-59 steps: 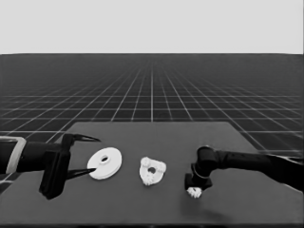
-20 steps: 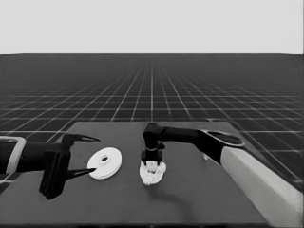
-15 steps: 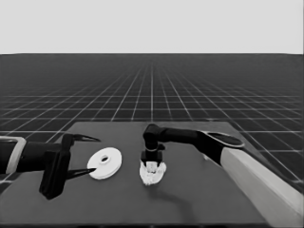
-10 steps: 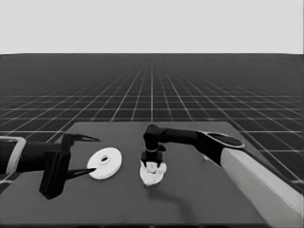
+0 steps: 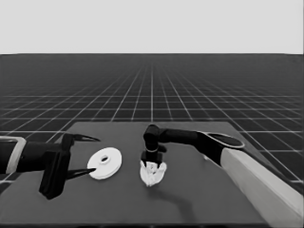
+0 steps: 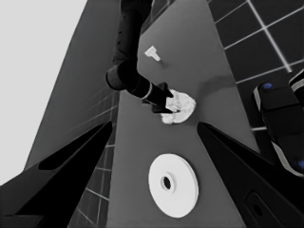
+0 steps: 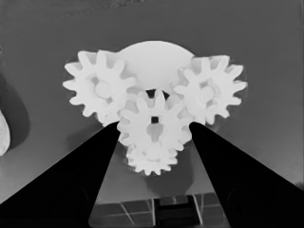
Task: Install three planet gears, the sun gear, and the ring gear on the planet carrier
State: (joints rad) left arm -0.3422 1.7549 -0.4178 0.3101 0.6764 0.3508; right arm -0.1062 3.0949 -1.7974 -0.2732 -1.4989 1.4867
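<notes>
Dark table [image 5: 204, 199]: right gripper [image 7: 153, 135] holding the sun gear [image 7: 153, 127]; lower it straight, teeth meshed with the planet gears [image 7: 97, 88].

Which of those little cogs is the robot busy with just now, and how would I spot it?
Find the smaller round part in the middle of the dark table, right of the larger round part. The right gripper is directly over it, and the middle gear sits between its fingers. That gear alone has a square centre hole and meshes with the three gears around it.
</notes>
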